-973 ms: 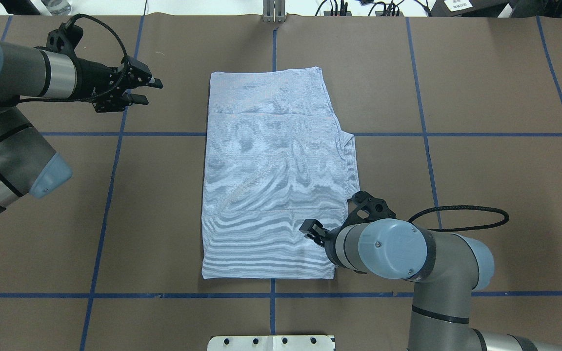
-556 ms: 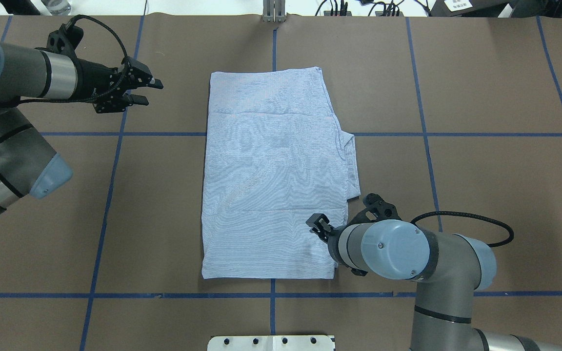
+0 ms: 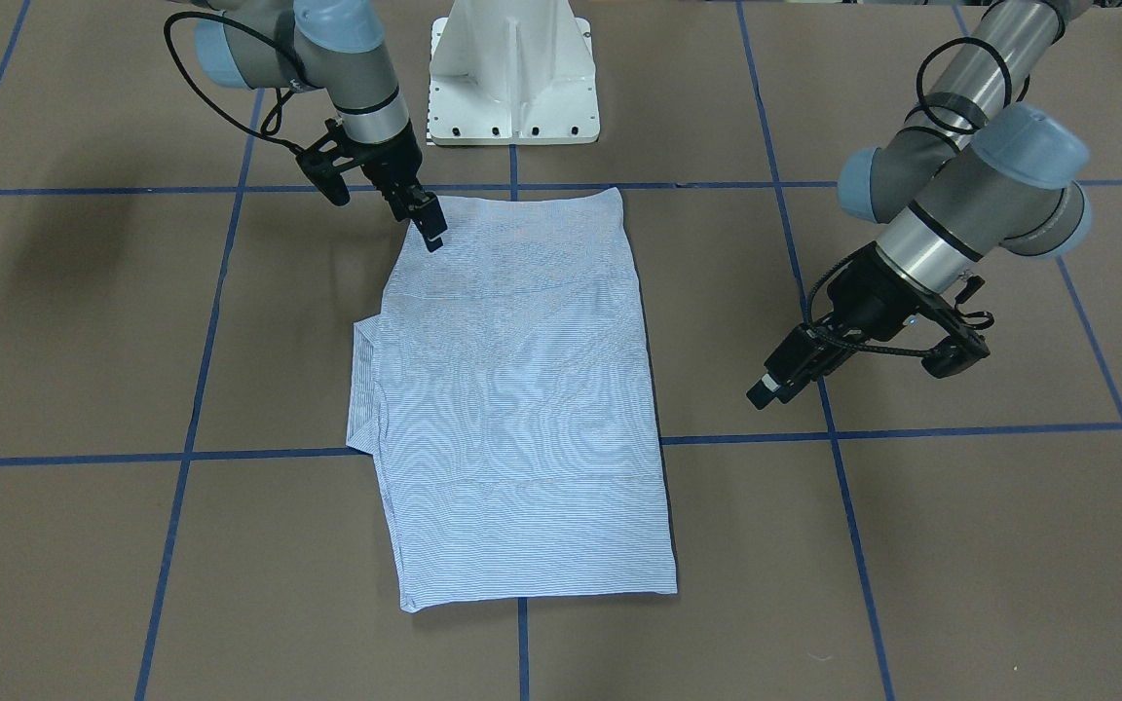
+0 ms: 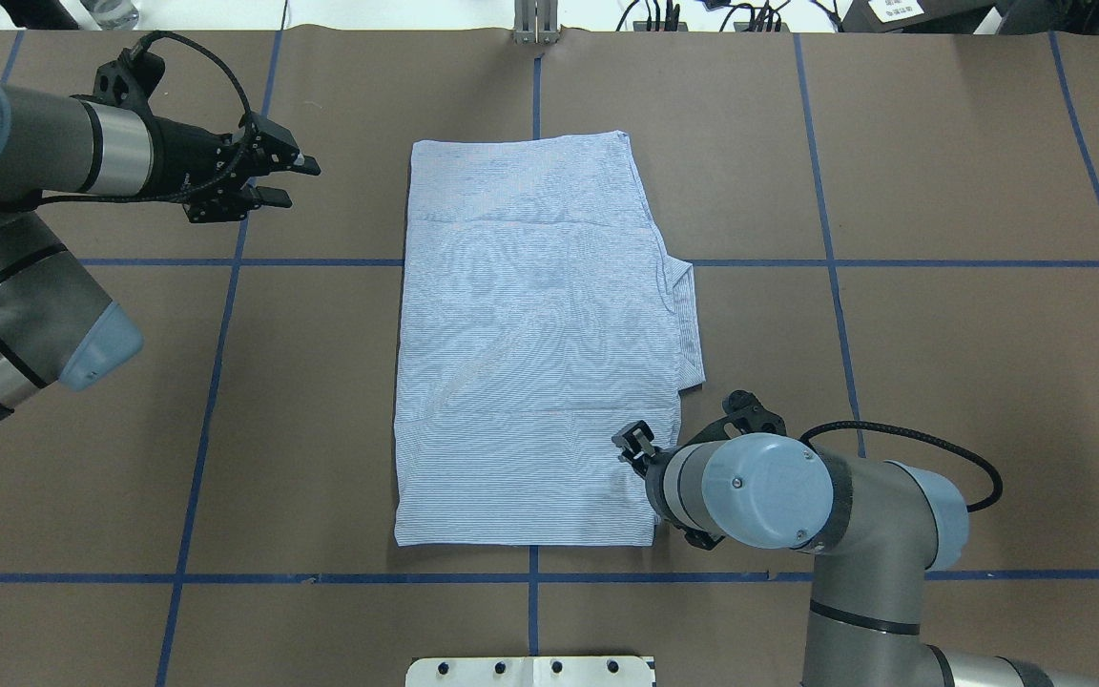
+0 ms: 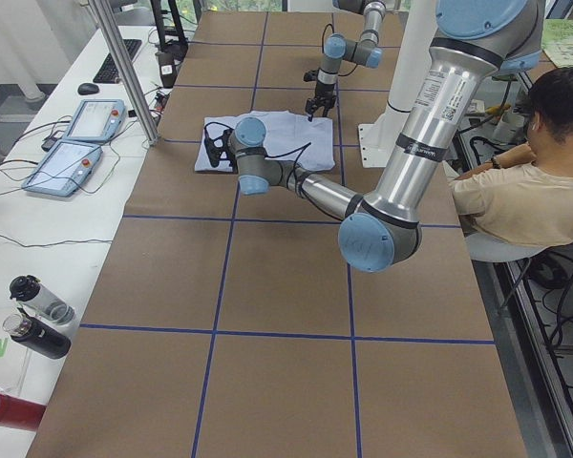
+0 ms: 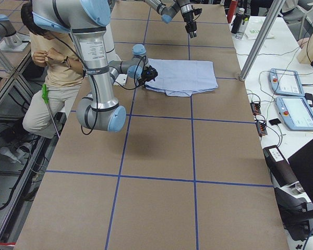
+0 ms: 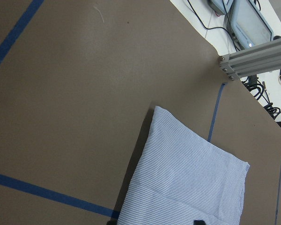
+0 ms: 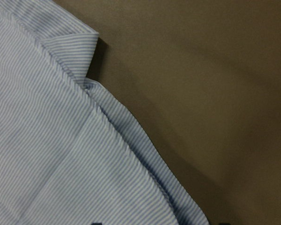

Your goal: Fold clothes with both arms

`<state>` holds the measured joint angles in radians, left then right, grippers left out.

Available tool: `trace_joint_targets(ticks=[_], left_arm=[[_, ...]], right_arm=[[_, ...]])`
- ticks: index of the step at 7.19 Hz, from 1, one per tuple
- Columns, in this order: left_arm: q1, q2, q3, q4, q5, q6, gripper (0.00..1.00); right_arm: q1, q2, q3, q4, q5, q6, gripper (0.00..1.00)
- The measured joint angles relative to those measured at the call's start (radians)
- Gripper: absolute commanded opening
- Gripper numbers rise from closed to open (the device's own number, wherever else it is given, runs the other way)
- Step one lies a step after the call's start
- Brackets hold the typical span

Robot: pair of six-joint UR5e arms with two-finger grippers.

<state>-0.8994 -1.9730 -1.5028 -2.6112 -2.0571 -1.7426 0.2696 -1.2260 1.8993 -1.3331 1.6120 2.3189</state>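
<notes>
Blue-and-white striped shirt (image 4: 530,343) flat in the middle of the desk (image 4: 941,382), already folded into a long rectangle, small flap (image 4: 688,324) poking out on the robot's right side. Only real change over the last second: right gripper (image 4: 633,441) drifted from further in on the cloth toward its near right edge, fingers spread, nothing pinched. Looks like lining up for a corner grab, so next fold not started yet. Left gripper (image 4: 290,181) parked where it was, off the far left corner, fingers (image 4: 306,165) apart and empty. Around: blue tape grid (image 4: 225,262), white pedestal (image 3: 514,78), seated person (image 5: 516,191) beside the desk, bottles (image 5: 38,315). Nothing blocking the path; flap maybe a snag.
</notes>
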Motion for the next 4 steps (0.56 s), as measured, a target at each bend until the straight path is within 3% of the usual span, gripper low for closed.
trace_joint_targets(ticks=[4], left_arm=[[0.000, 0.000, 0.001, 0.000, 0.000, 0.000, 0.62]], right_arm=[[-0.008, -0.014, 0.008, -0.004, 0.012, 0.008, 0.87]])
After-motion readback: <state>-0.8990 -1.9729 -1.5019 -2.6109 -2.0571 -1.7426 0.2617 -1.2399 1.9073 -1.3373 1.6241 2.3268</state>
